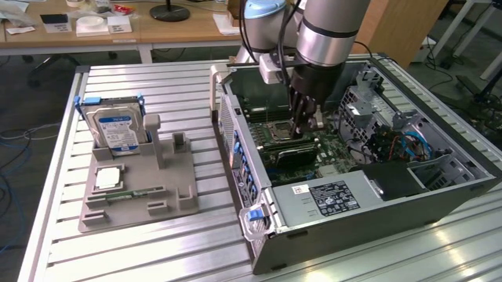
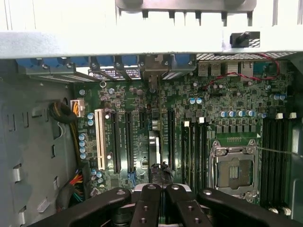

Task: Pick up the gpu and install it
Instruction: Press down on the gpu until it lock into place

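Observation:
The gpu [image 1: 297,155] stands on edge inside the open computer case [image 1: 368,226], low over the green motherboard [image 1: 333,154] and next to the processor socket. In the wrist view the gpu [image 2: 154,149] shows edge-on as a thin strip lying along one of the long black expansion slots. My gripper [image 1: 301,136] reaches straight down into the case from above. Its black fingers meet at the card's upper edge, so the gripper [image 2: 161,178] is shut on nothing.
A grey fixture tray [image 1: 137,188] at the exterior view's left holds an upright hard drive [image 1: 117,129] and a small memory stick [image 1: 126,194]. Inside the case are the power supply [image 1: 330,197], the drive cage with blue cables [image 1: 400,144], the processor socket [image 2: 234,165] and a cable bundle [image 2: 64,116].

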{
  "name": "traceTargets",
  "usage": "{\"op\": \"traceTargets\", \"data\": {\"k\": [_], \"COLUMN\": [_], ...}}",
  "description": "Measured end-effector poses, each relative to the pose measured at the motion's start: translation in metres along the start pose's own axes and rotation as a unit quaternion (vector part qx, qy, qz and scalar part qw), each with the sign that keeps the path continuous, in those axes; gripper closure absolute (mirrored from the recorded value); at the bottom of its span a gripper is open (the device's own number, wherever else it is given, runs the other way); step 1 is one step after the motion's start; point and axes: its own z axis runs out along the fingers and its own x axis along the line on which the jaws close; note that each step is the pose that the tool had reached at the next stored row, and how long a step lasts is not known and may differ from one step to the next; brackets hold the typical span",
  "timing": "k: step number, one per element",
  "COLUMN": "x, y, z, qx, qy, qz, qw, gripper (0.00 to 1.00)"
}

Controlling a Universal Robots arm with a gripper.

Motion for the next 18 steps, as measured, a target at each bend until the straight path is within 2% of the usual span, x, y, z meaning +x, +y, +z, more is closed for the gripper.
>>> {"op": "traceTargets", "data": {"k": [4,9,18], "x": [0.0,0.0,-0.007], "y": [-0.0027,-0.0024,-0.0011], "z": [0.0024,0.0113,0.0213], "qx": [0.0,0.0,0.0003], "qy": [-0.0001,0.0,0.0002], "qz": [0.0,0.0,0.01], "qw": [1.0,1.0,1.0], "gripper": [0.89,0.89,0.89]}}
